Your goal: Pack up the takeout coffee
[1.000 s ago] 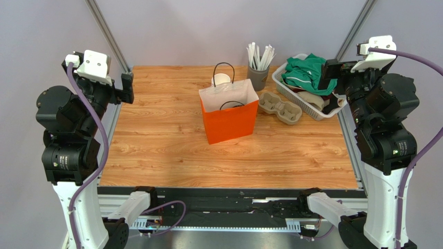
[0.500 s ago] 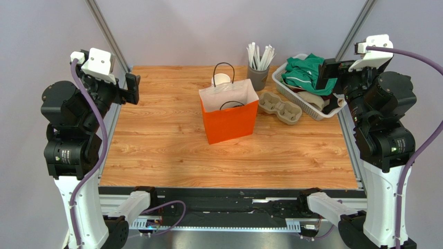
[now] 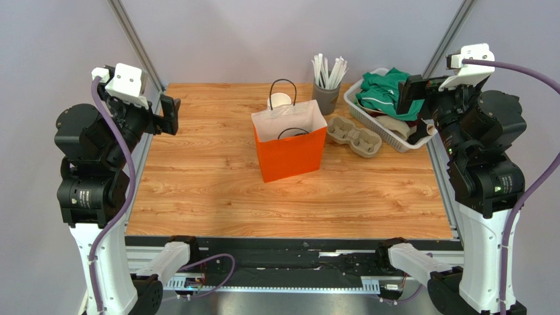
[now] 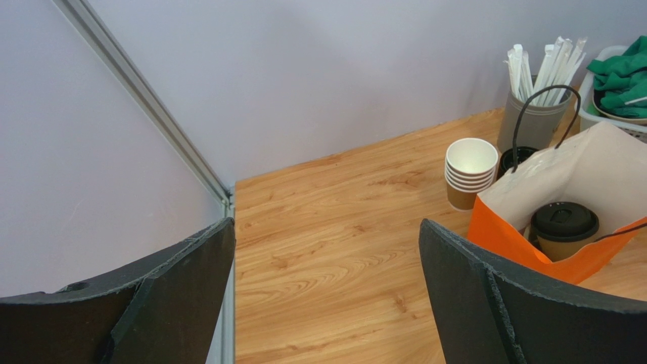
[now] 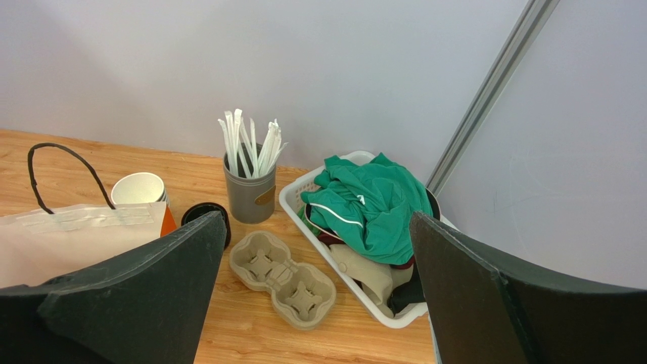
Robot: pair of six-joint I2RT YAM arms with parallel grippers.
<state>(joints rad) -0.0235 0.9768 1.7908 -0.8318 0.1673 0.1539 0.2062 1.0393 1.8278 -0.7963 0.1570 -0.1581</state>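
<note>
The takeout coffee [image 4: 563,230], a tan paper cup with a black lid, stands upright inside the open orange bag [image 3: 290,153] at mid-table. In the left wrist view the bag [image 4: 524,246] shows at the right edge. My left gripper [image 3: 167,115] hangs high over the table's far left edge, open and empty, well away from the bag. Its fingers frame bare wood in the left wrist view [image 4: 326,227]. My right gripper [image 3: 411,95] hovers above the basket at the far right, open, holding nothing [image 5: 317,220].
A stack of lidless cups [image 3: 279,100] and a stack of black lids [image 5: 201,212] sit behind the bag. A grey straw holder [image 3: 326,92], a cardboard cup carrier [image 3: 355,136] and a white basket [image 3: 371,125] of clothes fill the back right.
The left arm has swung slightly right, toward the table. The right gripper has edged a little to the left. Both stay open; the bag and cup have not moved.
</note>
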